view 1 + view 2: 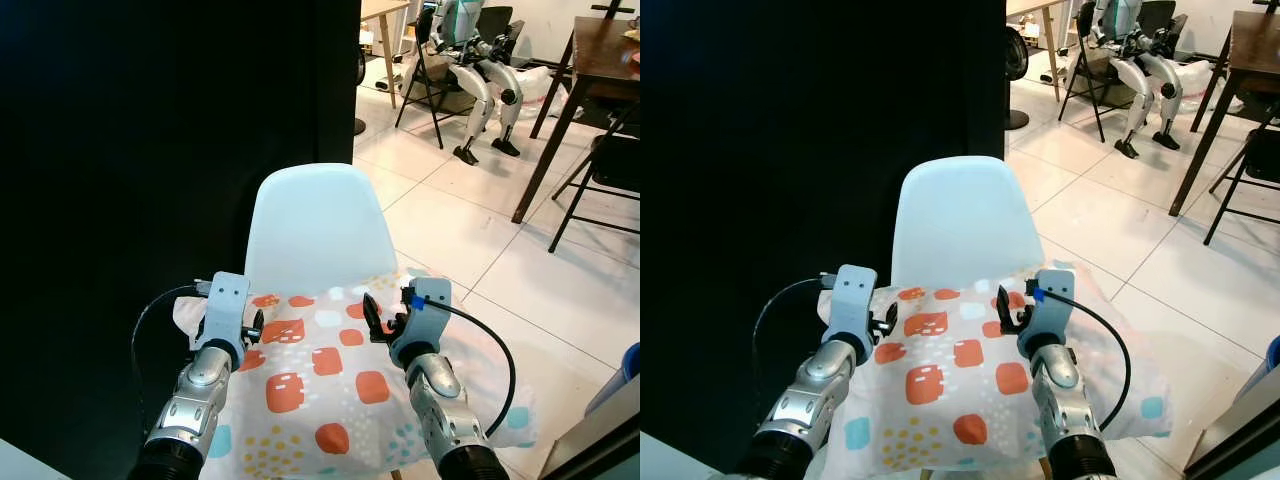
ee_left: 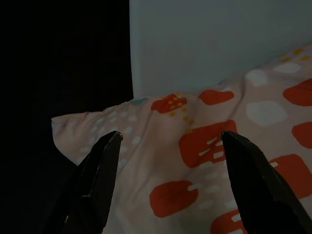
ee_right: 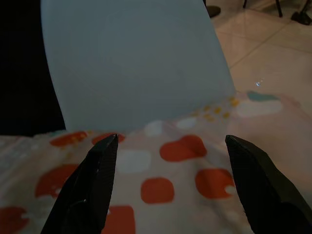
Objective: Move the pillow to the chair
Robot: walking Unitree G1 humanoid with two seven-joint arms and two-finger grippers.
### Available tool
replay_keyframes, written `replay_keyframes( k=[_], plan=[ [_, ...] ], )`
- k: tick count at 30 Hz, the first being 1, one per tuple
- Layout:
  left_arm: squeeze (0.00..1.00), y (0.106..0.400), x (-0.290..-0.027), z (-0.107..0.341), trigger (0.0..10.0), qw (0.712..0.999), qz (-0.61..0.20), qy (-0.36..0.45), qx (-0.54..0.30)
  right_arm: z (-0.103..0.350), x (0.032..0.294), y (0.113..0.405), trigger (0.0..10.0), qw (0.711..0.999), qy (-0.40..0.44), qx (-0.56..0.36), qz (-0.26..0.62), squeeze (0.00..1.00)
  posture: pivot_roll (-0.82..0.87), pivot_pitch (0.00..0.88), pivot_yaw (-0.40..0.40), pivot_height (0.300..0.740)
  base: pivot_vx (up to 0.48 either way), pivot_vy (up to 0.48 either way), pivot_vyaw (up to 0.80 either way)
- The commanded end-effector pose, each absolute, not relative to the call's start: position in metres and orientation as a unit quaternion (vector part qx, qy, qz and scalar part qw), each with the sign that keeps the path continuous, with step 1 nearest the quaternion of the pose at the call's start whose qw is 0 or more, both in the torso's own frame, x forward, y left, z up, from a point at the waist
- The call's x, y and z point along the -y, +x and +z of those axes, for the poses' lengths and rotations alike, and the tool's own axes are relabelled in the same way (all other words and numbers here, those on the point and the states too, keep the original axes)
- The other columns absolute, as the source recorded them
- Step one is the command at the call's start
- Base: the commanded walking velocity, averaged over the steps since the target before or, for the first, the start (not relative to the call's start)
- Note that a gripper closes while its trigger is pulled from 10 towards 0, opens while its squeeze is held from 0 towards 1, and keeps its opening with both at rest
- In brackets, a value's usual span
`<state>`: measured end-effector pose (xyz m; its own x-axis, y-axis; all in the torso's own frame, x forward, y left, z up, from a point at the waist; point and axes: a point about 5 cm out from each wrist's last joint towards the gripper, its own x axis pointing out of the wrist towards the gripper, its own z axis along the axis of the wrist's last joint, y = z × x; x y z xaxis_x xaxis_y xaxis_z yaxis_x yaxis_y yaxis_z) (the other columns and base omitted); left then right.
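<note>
A white pillow [image 1: 320, 385] with orange, teal and yellow patches lies flat on the seat of a pale blue chair [image 1: 315, 225], its far edge against the backrest. Its corners hang over the seat on both sides. My left gripper [image 1: 256, 325] hovers open just above the pillow's left part. Over the pillow's right part my right gripper [image 1: 376, 318] is open too. Both wrist views look along spread black fingers [image 2: 100, 165] [image 3: 95, 168] at the pillow [image 2: 204, 161] [image 3: 161, 185] and the backrest [image 3: 131, 63], with nothing between them.
A black wall or curtain [image 1: 150, 150] stands close on the left, behind the chair. To the right is a white tiled floor [image 1: 470, 240]. Farther back stand a wooden table [image 1: 585, 60], black folding chairs [image 1: 610, 165] and another legged robot [image 1: 480, 70].
</note>
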<state>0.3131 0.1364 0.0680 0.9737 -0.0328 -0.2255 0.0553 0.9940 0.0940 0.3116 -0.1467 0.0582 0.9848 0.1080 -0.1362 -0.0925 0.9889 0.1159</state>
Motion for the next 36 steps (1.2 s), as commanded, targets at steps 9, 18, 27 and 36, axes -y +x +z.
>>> replay_keyframes(
  k=[9,18,27,36],
  plan=[
    [0.00,0.308,-0.131,0.063,10.0,0.990,-0.055,0.050,-0.116,0.047,0.137,0.305,10.0,0.988,0.059,-0.112,0.087,0.00,0.02,0.085,0.032,0.717,0.000,0.000,-0.43],
    [0.00,0.308,-0.134,0.063,10.0,0.992,-0.036,0.048,-0.113,0.040,0.131,0.304,10.0,0.981,0.032,-0.158,0.108,0.00,0.02,0.084,0.018,0.717,0.000,0.000,-0.80],
    [0.00,0.306,-0.138,0.065,10.0,0.993,-0.029,0.042,-0.105,0.039,0.129,0.304,10.0,0.978,0.030,-0.172,0.117,0.00,0.02,0.077,0.013,0.717,0.000,0.000,-0.80],
    [0.00,0.306,-0.141,0.068,10.0,0.994,-0.022,0.041,-0.096,0.044,0.127,0.305,10.0,0.976,0.028,-0.176,0.127,0.00,0.02,0.068,0.009,0.717,0.000,0.000,-0.80]
  ],
)
